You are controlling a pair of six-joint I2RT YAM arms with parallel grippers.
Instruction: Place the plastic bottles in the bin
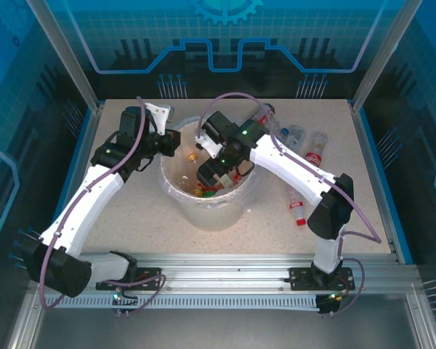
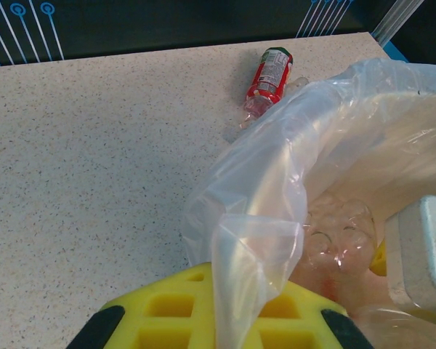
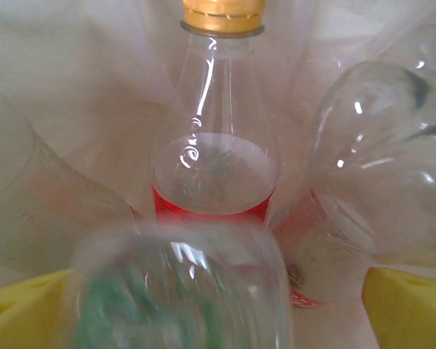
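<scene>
The release of one bottle into the bin was judged to be the step in hand. The right gripper (image 3: 216,313) was seen spread wide inside the large round cream-white plastic bin (image 1: 203,211), with nothing clamped between its yellow foam pads (image 3: 22,309). A clear plastic bottle with a green label (image 3: 178,291), smeared by blur, was caught between the pads and appeared to be dropping loose. Whether it brushed the left pad could not be told.

Below it, a clear bottle with a yellow cap and red label (image 3: 214,145) and other transparent, ribbed, glossy bottles were seen lying against the bin's pale wall.

The left gripper (image 2: 225,320) was closed at the left rim, and a fold of the thin, crinkled clear plastic bag liner (image 2: 276,167) appeared to be pinched in it.

The task was judged to be part done. A red-labelled bottle (image 1: 316,151), a slim clear bottle with a red cap (image 1: 298,205) and a few more lay on the speckled beige table (image 1: 131,211) to the right of the bin.

For the next move, the right arm would need to be lifted clear of the rim and liner, then carried to one of those bottles. A grasp across the round, slippery body would be called for, since such light shells may roll or buckle.
</scene>
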